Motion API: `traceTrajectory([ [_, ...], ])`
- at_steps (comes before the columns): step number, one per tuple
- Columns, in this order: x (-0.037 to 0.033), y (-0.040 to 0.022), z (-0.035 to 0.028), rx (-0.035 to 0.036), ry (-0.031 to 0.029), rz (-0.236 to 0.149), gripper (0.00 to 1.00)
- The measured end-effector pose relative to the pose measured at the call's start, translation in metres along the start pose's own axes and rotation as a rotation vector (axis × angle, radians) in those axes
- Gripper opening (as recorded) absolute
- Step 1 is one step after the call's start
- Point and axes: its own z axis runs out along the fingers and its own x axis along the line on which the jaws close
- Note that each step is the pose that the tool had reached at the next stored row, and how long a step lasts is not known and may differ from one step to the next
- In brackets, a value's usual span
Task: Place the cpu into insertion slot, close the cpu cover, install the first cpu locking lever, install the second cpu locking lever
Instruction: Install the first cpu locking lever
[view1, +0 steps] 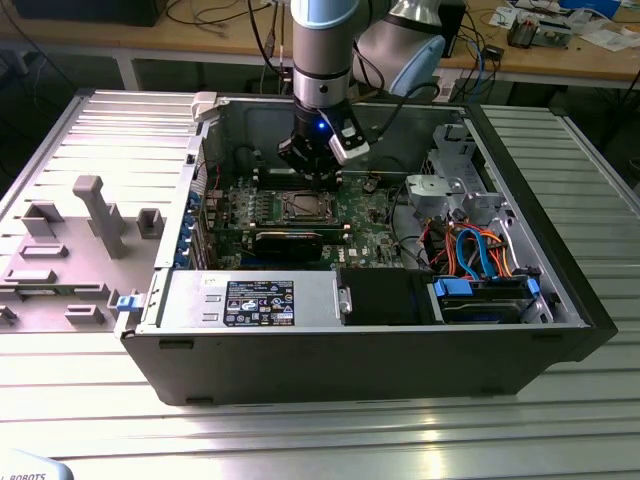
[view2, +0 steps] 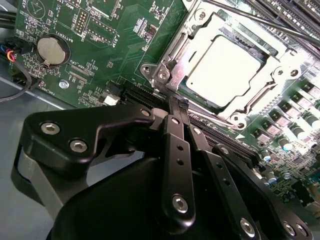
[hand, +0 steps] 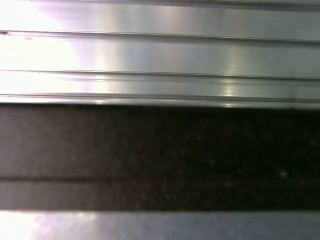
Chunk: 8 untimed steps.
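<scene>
The cpu (view2: 231, 64) sits in the insertion slot (view2: 175, 82) with the cpu cover (view2: 280, 70) down over it; so placing and closing look done; the levers' state I cannot tell; the tool (view2: 178, 106), fingers pinched together, hangs at the slot's edge.

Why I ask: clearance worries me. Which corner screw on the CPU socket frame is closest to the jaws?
The screw at the corner facing the coin battery, just beyond the gripper; the other corner screws sit farther off around the cpu.
</scene>
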Motion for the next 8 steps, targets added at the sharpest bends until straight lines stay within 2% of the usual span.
traceTrajectory([
  [8, 0.0, 0.0, 0.0012, -0.0003, -0.0001, 0.0, 0.11],
])
